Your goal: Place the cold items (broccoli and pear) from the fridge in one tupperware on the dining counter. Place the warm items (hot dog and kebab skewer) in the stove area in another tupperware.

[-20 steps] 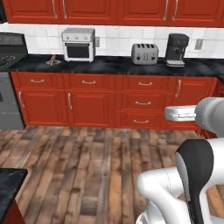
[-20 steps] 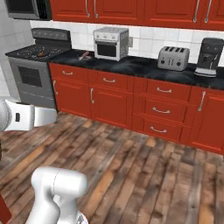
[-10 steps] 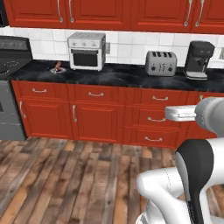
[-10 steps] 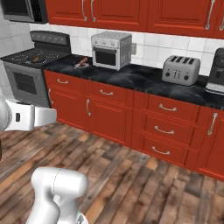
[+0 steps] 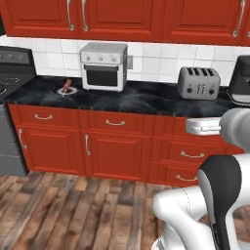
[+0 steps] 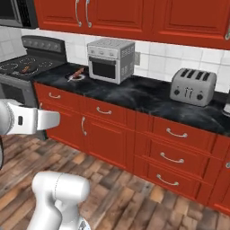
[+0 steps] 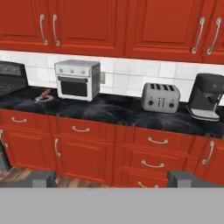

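A reddish-brown piece on a thin stick, probably the kebab skewer (image 5: pixel 67 86) (image 6: pixel 77 72) (image 7: pixel 43 94), lies on a small plate on the black counter just left of the toaster oven. A small reddish thing, possibly the hot dog (image 6: pixel 27 68), rests on a stove burner. My gripper (image 7: pixel 114 179) is held high in front of the lower cabinets, well short of the counter. Its two dark fingertips (image 7: pixel 43 178) stand wide apart and open with nothing between them. The broccoli, pear and tupperware are out of view.
Along the counter stand a white toaster oven (image 5: pixel 103 66), a silver toaster (image 5: pixel 198 82) and a dark coffee machine (image 7: pixel 205 102). The stove (image 6: pixel 21 67) is at the left end. Red drawers and doors (image 5: pixel 115 146) run below, over a wooden floor (image 5: pixel 73 210).
The whole picture has shifted and grown: the base has driven closer to the counter. The stove has slid toward the left edge. The gripper stays open.
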You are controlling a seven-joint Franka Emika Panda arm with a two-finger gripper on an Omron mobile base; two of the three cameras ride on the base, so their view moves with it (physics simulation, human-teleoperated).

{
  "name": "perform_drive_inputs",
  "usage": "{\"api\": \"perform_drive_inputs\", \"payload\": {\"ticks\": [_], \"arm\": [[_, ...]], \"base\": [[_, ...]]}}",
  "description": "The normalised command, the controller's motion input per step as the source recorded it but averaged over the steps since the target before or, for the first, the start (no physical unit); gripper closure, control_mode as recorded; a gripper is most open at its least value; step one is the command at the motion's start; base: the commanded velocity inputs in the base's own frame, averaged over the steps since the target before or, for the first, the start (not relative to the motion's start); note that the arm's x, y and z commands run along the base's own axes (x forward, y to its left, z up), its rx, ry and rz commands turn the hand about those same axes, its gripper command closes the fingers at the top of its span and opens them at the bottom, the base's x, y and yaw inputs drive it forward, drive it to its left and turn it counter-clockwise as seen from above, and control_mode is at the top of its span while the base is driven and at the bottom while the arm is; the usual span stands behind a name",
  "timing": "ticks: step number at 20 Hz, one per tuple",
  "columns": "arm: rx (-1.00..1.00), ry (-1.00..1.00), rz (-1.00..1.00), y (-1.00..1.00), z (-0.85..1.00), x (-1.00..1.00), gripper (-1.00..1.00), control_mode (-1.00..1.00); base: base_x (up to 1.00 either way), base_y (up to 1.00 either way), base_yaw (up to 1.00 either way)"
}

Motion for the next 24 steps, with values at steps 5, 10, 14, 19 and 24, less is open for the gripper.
{"api": "perform_drive_inputs", "payload": {"ticks": [5,10,14,19,24], "arm": [[0.00,0.00,0.00,0.00,0.00,0.00,-1.00,1.00],[0.00,0.00,0.00,0.00,0.00,0.00,-1.00,1.00],[0.00,0.00,0.00,0.00,0.00,0.00,-1.00,1.00],[0.00,0.00,0.00,0.00,0.00,0.00,-1.00,1.00],[0.00,0.00,0.00,0.00,0.00,0.00,-1.00,1.00]], "base": [[0.86,0.85,-0.10],[0.65,1.00,-0.17],[0.49,1.00,-0.15],[0.45,1.00,-0.14],[0.64,1.00,-0.17]]}}
